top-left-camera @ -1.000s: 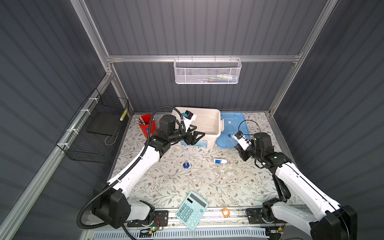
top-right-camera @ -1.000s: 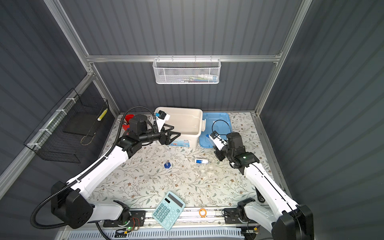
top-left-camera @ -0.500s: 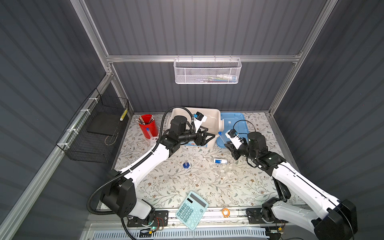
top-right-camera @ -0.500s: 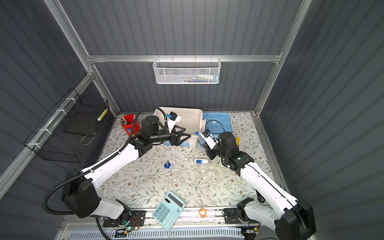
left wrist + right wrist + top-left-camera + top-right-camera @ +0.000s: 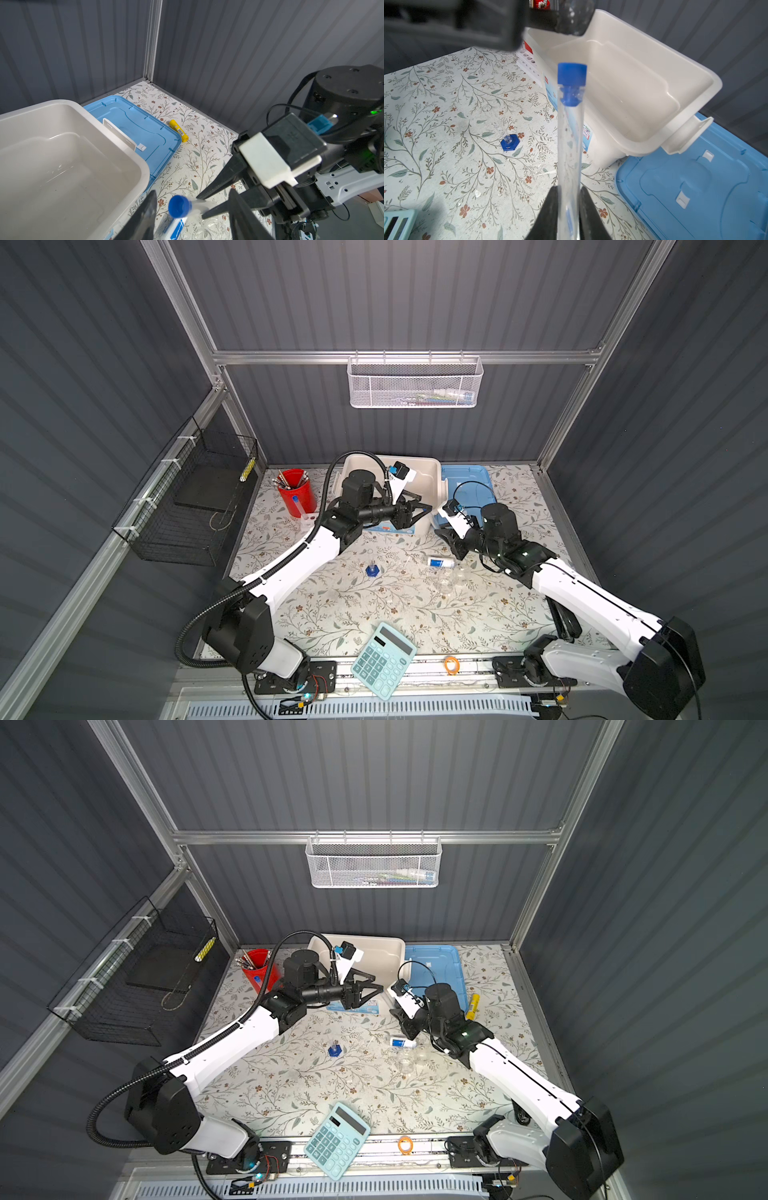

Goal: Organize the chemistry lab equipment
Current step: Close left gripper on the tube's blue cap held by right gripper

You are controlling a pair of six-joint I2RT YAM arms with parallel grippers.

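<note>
Your floral worktop (image 5: 353, 605) carries everything. A white tub (image 5: 434, 468) stands at the middle of its back edge. The blue-and-white sticker (image 5: 586, 133) on the tub's front has print too small to read. A blue lid (image 5: 471, 479) lies flat just beside the tub, toward the back right corner.

Your left gripper (image 5: 192, 192) hangs by the tub's front right corner. Its jaws are apart, with the blue cap (image 5: 179, 205) of a test tube between them, touching neither finger. Your right gripper (image 5: 569, 188) is clamped on the lower part of that test tube (image 5: 570, 135). It is a long clear tube with a blue stopper, held in the air just in front of where tub and lid meet.

A teal calculator (image 5: 384, 659) lies at the middle of the front edge, and its key markings cannot be read. A red cup (image 5: 296, 495) of pens stands near the back left corner. Just beside it, a second test tube (image 5: 297, 508), also blue-capped, stands in a white rack (image 5: 529, 62).

At the middle of the worktop, a slim clear cylinder (image 5: 371, 569) stands upright on a blue hexagonal foot. Right of the middle, clear flasks (image 5: 451, 578) sit close together. A blue-and-white labelled piece (image 5: 439, 562) lies on its side just behind them, its writing unreadable. A yellow stick (image 5: 178, 131) with a barcode label lies beside the lid, near the right edge.
</note>
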